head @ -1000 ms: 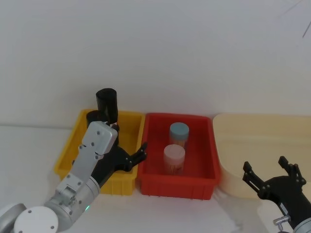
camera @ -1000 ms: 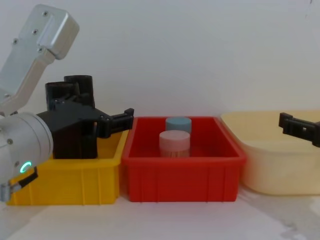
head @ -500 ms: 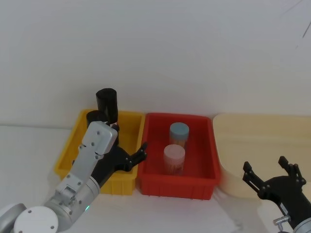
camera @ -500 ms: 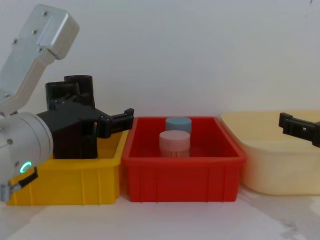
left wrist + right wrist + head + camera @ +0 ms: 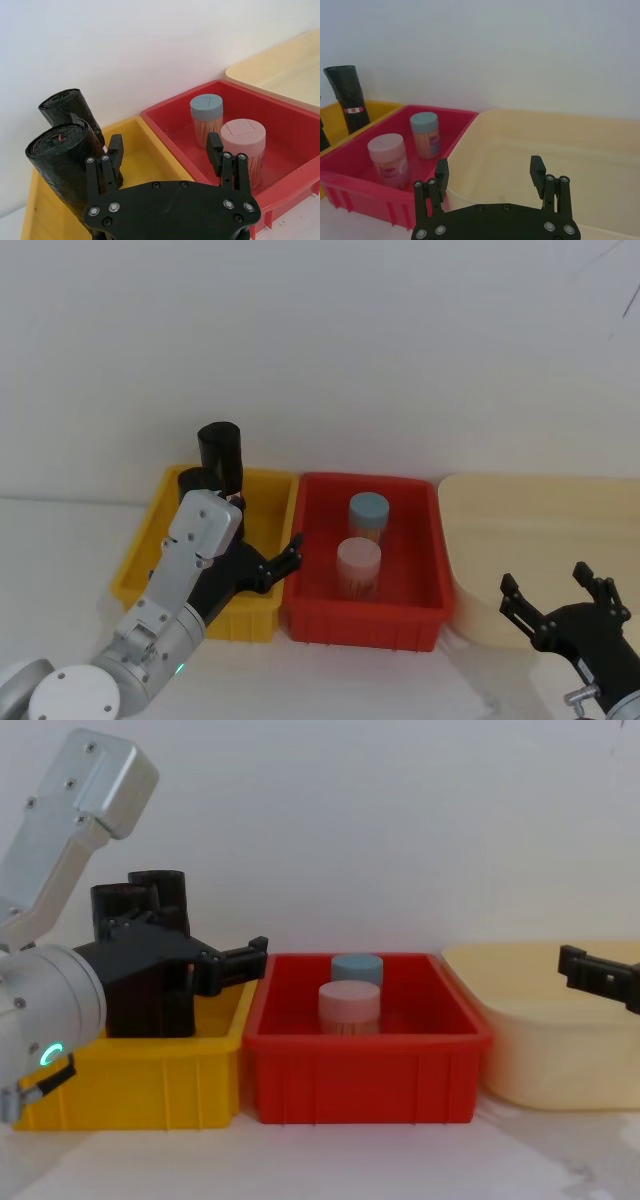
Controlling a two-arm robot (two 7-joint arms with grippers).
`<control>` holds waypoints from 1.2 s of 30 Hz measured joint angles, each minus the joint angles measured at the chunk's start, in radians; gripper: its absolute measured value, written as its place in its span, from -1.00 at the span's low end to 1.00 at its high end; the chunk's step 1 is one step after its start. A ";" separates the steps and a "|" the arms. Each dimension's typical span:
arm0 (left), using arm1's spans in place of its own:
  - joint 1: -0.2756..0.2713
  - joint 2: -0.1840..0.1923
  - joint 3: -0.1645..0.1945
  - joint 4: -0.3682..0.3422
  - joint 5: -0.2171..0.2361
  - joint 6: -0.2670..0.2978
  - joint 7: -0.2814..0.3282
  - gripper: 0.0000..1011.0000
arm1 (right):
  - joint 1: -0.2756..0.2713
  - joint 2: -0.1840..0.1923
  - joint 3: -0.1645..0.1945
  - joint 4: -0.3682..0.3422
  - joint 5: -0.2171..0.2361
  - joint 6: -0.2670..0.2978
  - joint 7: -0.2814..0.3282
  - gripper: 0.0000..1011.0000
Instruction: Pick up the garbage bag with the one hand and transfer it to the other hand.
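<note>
Backing the white table (image 5: 60,540) is a plain wall (image 5: 320,340), with left gripper (image 5: 165,145) and right gripper (image 5: 489,166) both spread.

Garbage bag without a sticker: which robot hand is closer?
Left. The left gripper is right beside the garbage bag; the right gripper hangs far off by the cream tub.

Plain white wall (image 5: 320,340), white tabletop (image 5: 60,540)
</note>
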 joint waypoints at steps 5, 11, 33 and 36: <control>0.000 0.000 0.000 0.000 0.000 0.000 0.000 0.98 | -0.011 0.016 0.007 -0.016 0.013 0.004 0.030 0.98; 0.000 0.000 0.000 0.000 0.000 0.000 0.000 0.98 | -0.022 0.041 0.012 -0.040 0.025 0.012 0.070 0.98; 0.000 0.000 0.000 0.000 0.000 0.000 0.000 0.98 | 0.079 0.110 -0.091 -0.038 0.009 0.081 0.262 0.98; 0.000 0.000 0.000 0.000 0.000 0.000 0.000 0.98 | 0.121 0.106 -0.119 -0.017 -0.004 0.101 0.280 0.98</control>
